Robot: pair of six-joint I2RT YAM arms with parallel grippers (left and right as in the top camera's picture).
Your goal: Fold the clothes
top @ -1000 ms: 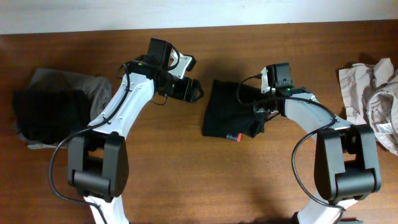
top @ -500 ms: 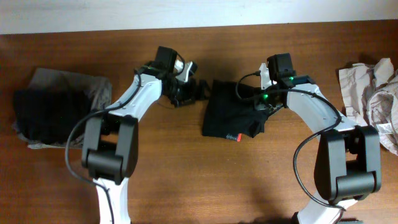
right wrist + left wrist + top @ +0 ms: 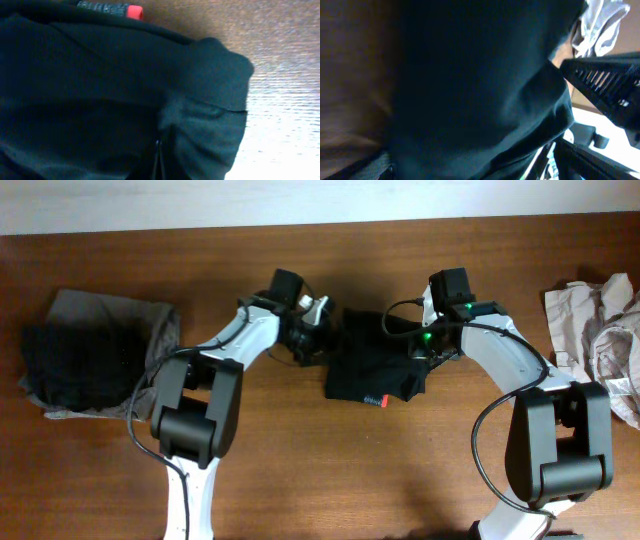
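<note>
Spreading across nearly the whole overhead view is a brown wooden counter [image 3: 300,470] with a fine horizontal grain, lit evenly and a little glossy where the right wrist view catches it; along the 12 o'clock edge runs a plain white wall [image 3: 200,200]. The black leggings [image 3: 365,368] lie as a roughly square folded bundle just past the centre of the counter toward 12 o'clock, a small red-orange tab [image 3: 376,402] poking out at their 6 o'clock edge. The left fingers [image 3: 318,332] sit at the bundle's 9 o'clock side, released and spread wide, and the left wrist view is filled with dark cloth close to the lens. The right fingers [image 3: 424,352] rest on the bundle's 3 o'clock side, clenched, and in the right wrist view the black fabric puckers around their tips [image 3: 159,155], so they appear to be grasping a pinch of the leggings. At 9 o'clock, well apart, a folded black garment [image 3: 80,365] lies on top of a grey garment [image 3: 150,320]. At 3 o'clock a crumpled heap of beige clothes [image 3: 590,310] reaches the counter's edge
</note>
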